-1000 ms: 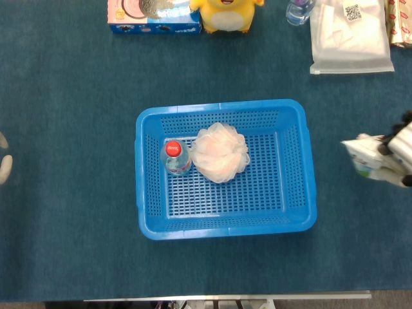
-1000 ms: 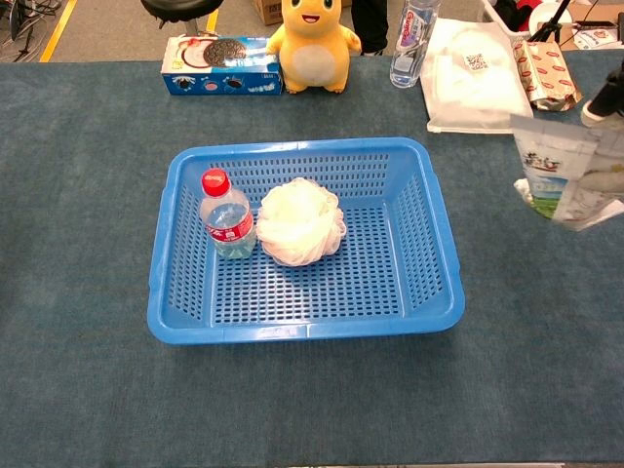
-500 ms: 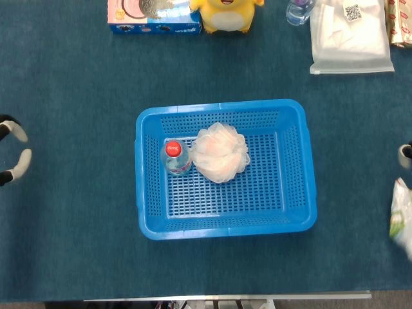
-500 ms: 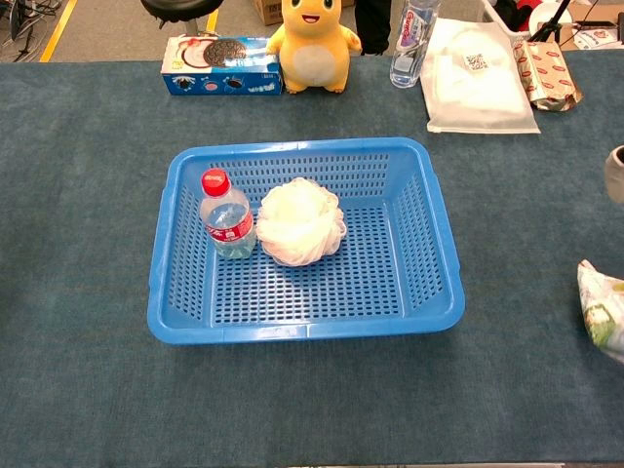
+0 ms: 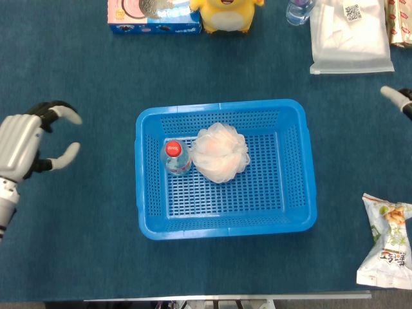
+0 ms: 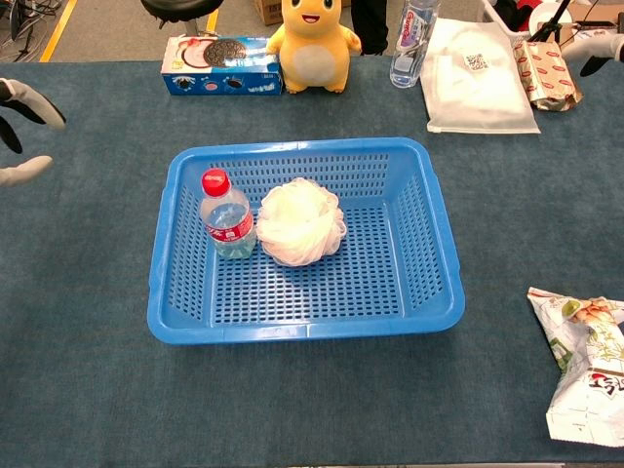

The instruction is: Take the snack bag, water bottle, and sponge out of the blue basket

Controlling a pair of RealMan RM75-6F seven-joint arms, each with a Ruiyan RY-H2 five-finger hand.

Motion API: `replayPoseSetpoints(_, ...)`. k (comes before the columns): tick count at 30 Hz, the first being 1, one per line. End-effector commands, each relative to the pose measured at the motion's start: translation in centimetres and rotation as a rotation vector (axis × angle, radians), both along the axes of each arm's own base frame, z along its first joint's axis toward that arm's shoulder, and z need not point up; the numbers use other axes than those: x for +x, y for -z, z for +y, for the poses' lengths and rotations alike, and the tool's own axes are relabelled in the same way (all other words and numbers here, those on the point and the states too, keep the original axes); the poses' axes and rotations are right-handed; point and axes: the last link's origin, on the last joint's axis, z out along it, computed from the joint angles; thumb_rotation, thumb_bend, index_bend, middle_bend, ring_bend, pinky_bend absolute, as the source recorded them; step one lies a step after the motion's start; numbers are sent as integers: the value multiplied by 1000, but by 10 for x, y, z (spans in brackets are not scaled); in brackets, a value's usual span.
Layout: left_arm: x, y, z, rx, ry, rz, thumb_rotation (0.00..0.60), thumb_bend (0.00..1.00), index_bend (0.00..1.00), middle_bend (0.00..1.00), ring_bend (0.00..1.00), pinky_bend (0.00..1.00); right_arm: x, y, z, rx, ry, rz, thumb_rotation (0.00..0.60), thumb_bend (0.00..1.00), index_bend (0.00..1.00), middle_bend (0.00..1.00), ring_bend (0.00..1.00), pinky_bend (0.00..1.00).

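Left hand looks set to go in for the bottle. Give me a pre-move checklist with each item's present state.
1. Snack bag out of the blue basket, lying on the table to its right: ok.
2. Water bottle upright in the basket's left part, red cap showing on top: ok.
3. Sponge clear of the bottle: not ok, it sits right against the bottle's right side.
4. Left hand holding nothing, fingers apart, left of the basket: ok.
5. Right hand out of the way: ok, only fingertips show at the right edge; whether it is open, cannot tell.

Silver hand, white-tipped black fingers
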Motion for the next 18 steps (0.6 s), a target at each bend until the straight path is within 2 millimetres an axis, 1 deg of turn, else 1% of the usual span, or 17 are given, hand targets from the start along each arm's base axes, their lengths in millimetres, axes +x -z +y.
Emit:
replayPoseSetpoints(1, 14, 4, 8, -66, 30, -36, 600, 310, 355, 307, 239, 395, -1, 1, -10, -34, -26, -2, 600, 0, 95, 255, 341, 584)
replayPoseSetpoints(6, 29, 7, 14, -148, 56, -74, 600, 263, 312, 277, 172, 295, -5, 2, -24, -59, -33, -7, 600, 0, 119, 271, 341, 584)
replayPoseSetpoints(10, 39, 8, 17, -204, 77, -84, 600, 237, 299, 249, 135, 246, -8, 2, -30, -63, -26, 1, 600, 0, 120, 275, 341, 584)
replayPoseSetpoints(12, 43, 9, 19, -226, 93, -61, 600, 226, 296, 239, 123, 239, -9, 2, -32, -64, -22, 6, 600, 0, 125, 275, 340, 584)
replayPoseSetpoints(14, 46, 11, 21, -240, 115, -17, 600, 216, 293, 228, 131, 263, -10, 2, -32, -63, -20, 9, 600, 0, 131, 276, 340, 584)
replayPoseSetpoints(18, 51, 17, 25, -247, 162, 77, 600, 196, 285, 208, 222, 399, -11, 2, -32, -64, -17, 12, 600, 0, 133, 276, 340, 584)
